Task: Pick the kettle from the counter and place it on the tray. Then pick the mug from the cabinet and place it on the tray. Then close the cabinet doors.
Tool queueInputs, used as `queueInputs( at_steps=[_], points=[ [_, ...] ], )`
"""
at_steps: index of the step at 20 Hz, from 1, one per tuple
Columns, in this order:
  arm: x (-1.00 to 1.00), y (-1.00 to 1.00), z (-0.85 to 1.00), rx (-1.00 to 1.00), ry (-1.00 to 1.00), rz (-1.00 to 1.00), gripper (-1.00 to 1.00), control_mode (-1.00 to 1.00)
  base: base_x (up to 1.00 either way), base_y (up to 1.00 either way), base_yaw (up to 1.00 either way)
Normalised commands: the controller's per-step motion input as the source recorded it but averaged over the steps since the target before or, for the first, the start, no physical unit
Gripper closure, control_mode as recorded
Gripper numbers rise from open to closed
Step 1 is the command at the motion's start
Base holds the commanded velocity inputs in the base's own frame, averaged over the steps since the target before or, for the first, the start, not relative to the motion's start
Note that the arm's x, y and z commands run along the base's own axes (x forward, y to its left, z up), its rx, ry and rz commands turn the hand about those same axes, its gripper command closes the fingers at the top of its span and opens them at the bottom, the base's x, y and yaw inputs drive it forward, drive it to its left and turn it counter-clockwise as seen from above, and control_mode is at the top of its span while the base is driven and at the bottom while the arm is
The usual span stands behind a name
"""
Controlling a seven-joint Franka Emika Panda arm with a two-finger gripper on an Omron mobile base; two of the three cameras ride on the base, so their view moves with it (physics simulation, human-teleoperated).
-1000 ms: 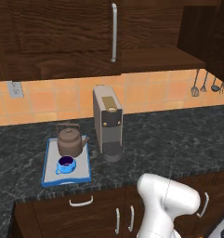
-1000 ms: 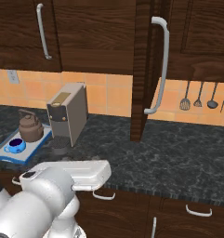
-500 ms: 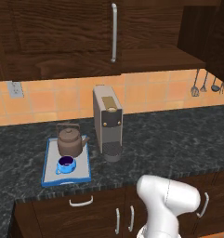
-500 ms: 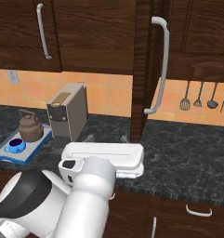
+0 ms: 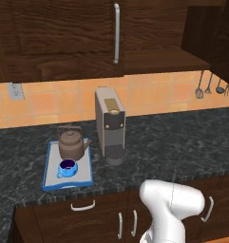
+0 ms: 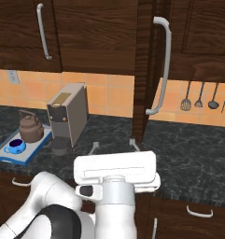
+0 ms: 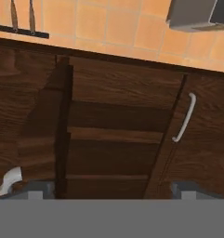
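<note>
Dark marbled surface (image 5: 182, 142) carries the tray (image 5: 50, 180) at nine o'clock, kettle (image 5: 72, 145) and mug (image 5: 67, 166) already on it. Only the cabinet doors (image 6: 149, 56) remain, one standing open. My end effector (image 6: 113, 146) spreads wide, empty.

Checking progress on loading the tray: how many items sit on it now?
2: the kettle at the back of the tray, the mug just in front of it. Nothing looks hidden behind them.
</note>
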Motion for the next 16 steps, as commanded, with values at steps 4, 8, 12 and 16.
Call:
queueInputs(
  at_steps=[4, 8, 12, 16],
  points=[
    [-0.50, -0.52, -0.04, 0.07, -0.17, -0.02, -1.00, -1.00, 0.00, 0.00, 0.00],
    [0.40, -0.46, 0.00, 0.04, 0.00, 0.05, -1.00, -1.00, 0.00, 0.00, 0.00],
    [0.49, -0.29, -0.08, 0.00, 0.00, 0.16, -1.00, -1.00, 0.00, 0.00, 0.00],
    [0.54, -0.25, -0.18, 0.01, 0.00, 0.20, -1.00, -1.00, 0.00, 0.00, 0.00]
  ],
)
